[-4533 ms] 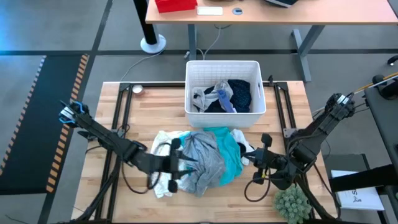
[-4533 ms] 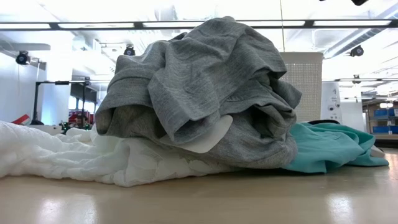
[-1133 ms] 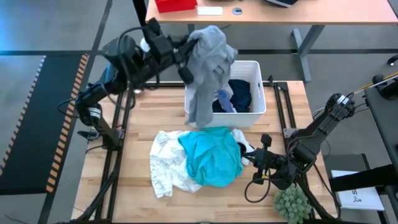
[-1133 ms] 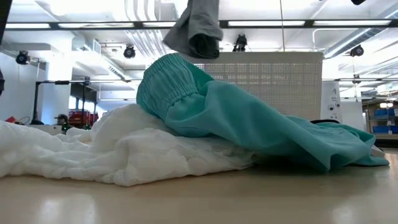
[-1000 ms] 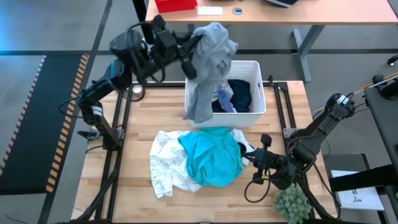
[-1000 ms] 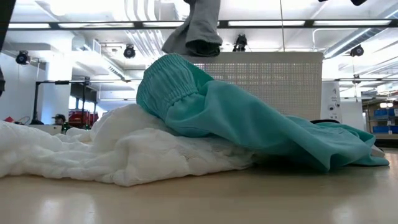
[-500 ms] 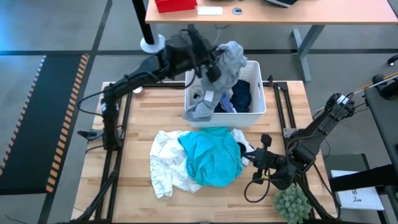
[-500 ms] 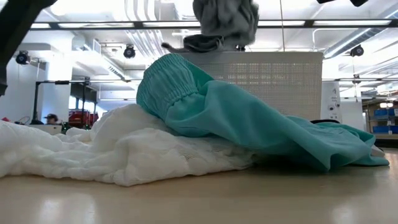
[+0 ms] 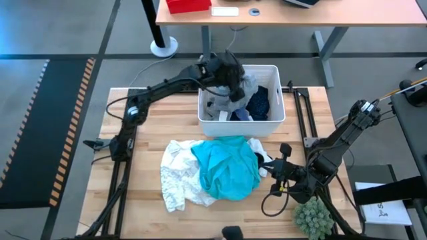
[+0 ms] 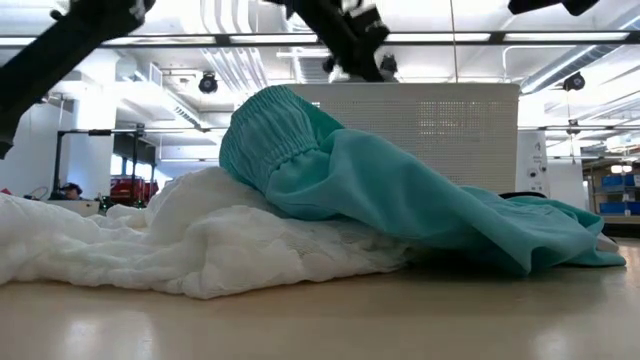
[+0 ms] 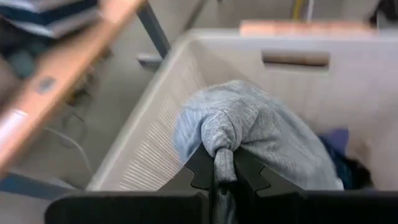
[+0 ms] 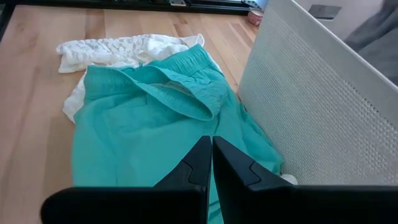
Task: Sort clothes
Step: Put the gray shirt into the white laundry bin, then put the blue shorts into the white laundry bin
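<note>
My left gripper [image 9: 232,81] reaches into the white bin [image 9: 275,72] at the table's far middle, shut on a grey garment [image 9: 247,85] that lies bunched inside the bin. On the table in front of the bin a turquoise garment [image 9: 227,167] lies over a white lacy one [image 9: 175,175]; the low view shows the turquoise garment [image 10: 400,200] draped across the white one [image 10: 140,245]. My right gripper [image 9: 275,171] rests shut at the pile's right edge, nothing between its fingers. My left gripper pinches a bunched fold of the grey garment [image 11: 222,154] between its two fingers. The fingers slant down into the bin from the table's left. The rest of the garment spreads ahead of the fingers inside the bin.
A dark navy garment [image 9: 261,100] lies in the bin's right half. A small green plant [image 9: 312,219] stands at the near right corner. Bare wood shows along the table's left side [image 9: 150,127]. A desk [image 9: 300,13] stands beyond the far edge.
My left gripper has carried the grey garment toward the table's right and down into the bin. The garment hung from the gripper high over the bin's left wall; now it sits bunched inside the bin. The gripper has stayed shut on it.
</note>
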